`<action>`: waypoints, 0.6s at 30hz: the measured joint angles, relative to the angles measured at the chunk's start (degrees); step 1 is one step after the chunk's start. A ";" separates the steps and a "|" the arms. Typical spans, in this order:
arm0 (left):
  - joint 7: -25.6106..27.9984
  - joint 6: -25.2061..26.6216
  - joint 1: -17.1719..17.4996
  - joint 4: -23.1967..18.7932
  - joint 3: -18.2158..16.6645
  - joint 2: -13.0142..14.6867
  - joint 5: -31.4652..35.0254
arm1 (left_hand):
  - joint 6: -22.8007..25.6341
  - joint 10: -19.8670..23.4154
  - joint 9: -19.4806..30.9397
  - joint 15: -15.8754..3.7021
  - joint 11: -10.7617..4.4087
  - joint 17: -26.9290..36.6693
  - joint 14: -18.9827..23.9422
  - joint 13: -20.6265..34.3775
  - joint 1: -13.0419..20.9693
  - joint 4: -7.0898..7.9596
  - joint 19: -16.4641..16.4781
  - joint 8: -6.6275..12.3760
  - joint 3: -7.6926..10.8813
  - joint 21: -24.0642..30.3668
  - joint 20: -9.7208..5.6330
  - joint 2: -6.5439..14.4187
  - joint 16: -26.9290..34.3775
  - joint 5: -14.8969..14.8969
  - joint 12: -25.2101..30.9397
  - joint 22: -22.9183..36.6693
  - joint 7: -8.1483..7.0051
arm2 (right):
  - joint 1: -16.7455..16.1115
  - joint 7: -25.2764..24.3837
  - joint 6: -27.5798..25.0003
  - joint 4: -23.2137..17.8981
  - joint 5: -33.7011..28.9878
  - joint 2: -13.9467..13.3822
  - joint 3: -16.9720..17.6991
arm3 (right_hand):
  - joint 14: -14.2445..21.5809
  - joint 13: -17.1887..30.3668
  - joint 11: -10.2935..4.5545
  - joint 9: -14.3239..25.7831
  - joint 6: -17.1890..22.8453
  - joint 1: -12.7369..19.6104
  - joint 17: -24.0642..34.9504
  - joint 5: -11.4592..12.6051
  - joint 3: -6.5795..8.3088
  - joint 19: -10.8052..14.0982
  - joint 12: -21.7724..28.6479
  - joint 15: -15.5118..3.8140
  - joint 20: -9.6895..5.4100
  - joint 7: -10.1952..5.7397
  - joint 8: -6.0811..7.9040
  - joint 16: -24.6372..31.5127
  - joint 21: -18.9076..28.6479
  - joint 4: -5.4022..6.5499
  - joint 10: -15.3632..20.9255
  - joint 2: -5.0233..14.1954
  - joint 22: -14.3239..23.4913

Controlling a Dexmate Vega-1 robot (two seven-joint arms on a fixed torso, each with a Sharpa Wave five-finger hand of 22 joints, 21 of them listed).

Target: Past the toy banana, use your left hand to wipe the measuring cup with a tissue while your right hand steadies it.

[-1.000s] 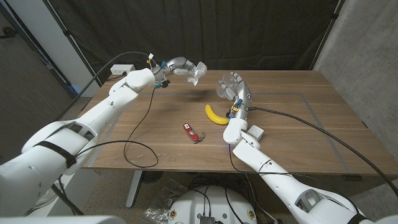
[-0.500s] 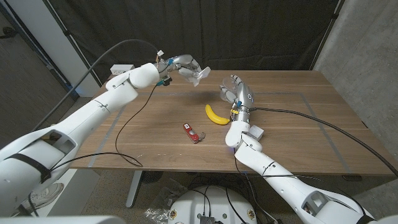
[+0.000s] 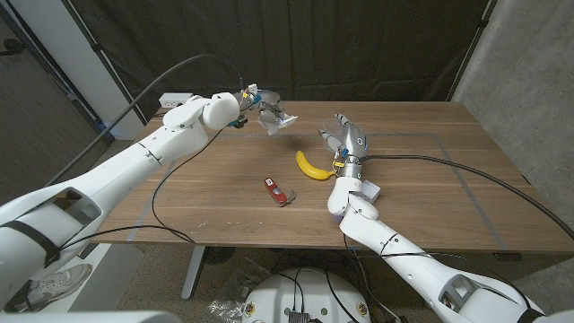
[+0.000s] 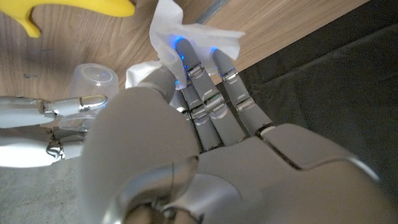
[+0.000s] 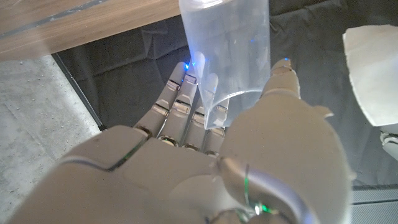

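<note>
The clear plastic measuring cup [image 5: 227, 50] is held by my right hand [image 3: 348, 139] above the table, just beyond the yellow toy banana [image 3: 311, 166]. In the right wrist view the right hand [image 5: 205, 155] wraps its fingers and thumb around the cup's lower part. My left hand [image 3: 263, 108] hovers to the cup's left and pinches a white tissue [image 3: 278, 119]. In the left wrist view the tissue [image 4: 186, 40] drapes over the fingertips of my left hand [image 4: 205, 124], with the cup [image 4: 93, 78] and the banana [image 4: 81, 9] a short gap away. Tissue and cup are apart.
A small red tool [image 3: 278, 191] lies on the wooden table [image 3: 430, 197] in front of the banana. A white box [image 3: 369, 190] sits by my right forearm. A power strip [image 3: 175, 101] lies at the far left corner. Cables trail over the table.
My left hand has come down and nearer with the tissue. My right hand has sunk slightly with the cup, toward the banana.
</note>
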 measured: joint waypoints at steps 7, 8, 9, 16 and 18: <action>-5.07 5.00 -1.96 -0.68 3.00 -0.37 4.78 | -0.01 0.00 0.00 0.00 0.00 0.27 0.00 0.01 0.00 0.00 0.00 -0.05 0.00 0.25 0.00 0.00 0.00 0.00 0.00 0.00 -0.01 | 0.37 1.02 -3.29 0.48 -0.71 -0.05 -0.52 | 0.01 0.22 0.01 0.00 0.00 0.00 0.00 0.00 -0.24 0.00 -0.04 -0.01 0.00 0.00 0.00 -0.46 0.34 0.24 -0.01 0.00 0.00; -5.76 5.43 -1.96 -0.68 3.00 -0.37 5.26 | -0.01 0.00 0.00 0.00 0.00 0.27 0.00 0.01 0.00 0.00 0.00 -0.05 0.00 0.36 0.00 0.00 0.00 0.00 0.00 0.00 -0.01 | 0.42 1.06 -3.36 0.54 -0.72 -0.05 -0.58 | 0.02 0.22 -0.01 0.00 0.00 0.00 0.00 0.00 -0.24 0.00 -0.04 -0.01 0.00 0.00 0.00 -0.46 0.34 0.24 0.01 0.00 0.00; -6.46 5.86 -1.96 -0.68 3.00 -0.37 5.76 | -0.01 0.00 0.00 0.00 0.00 0.27 0.00 0.01 0.00 0.01 0.00 -0.05 0.01 0.39 0.00 0.00 0.00 0.00 -0.01 0.00 -0.01 | 0.45 1.06 -3.36 0.59 -0.72 -0.05 -0.61 | 0.02 0.22 -0.10 0.00 0.13 0.00 0.00 0.00 -0.40 0.00 -0.04 -0.02 0.00 0.13 0.00 -0.47 0.48 0.08 0.11 0.00 0.00; -10.73 8.32 -4.42 0.81 6.11 -1.51 8.65 | -0.23 -0.31 -0.02 -0.05 -0.31 0.16 -0.04 -0.37 -0.13 0.25 0.00 -0.07 0.24 0.39 0.00 -0.13 -0.41 0.00 -0.44 0.00 -0.23 | 0.65 2.94 -6.30 0.87 -0.86 0.13 -0.67 | 0.21 0.22 -0.19 -0.01 0.20 0.00 -0.01 0.00 -0.79 -0.31 -0.04 -0.21 0.31 0.21 -0.23 -0.92 0.68 0.16 0.20 0.00 0.01; -11.55 8.68 -4.83 1.26 6.64 -1.75 9.18 | -0.22 -0.31 -0.02 -0.25 -0.31 0.03 -0.24 -0.57 -0.13 0.24 0.01 -0.40 0.24 0.75 0.00 -0.13 -0.49 0.00 -0.84 0.01 -0.25 | 0.69 3.25 -6.65 0.98 -0.86 0.25 -0.66 | 0.21 0.22 -0.20 0.00 0.20 0.00 -0.01 0.00 -0.79 -0.31 -0.10 -0.21 0.31 0.21 -0.23 -0.92 0.97 0.16 0.20 0.00 0.00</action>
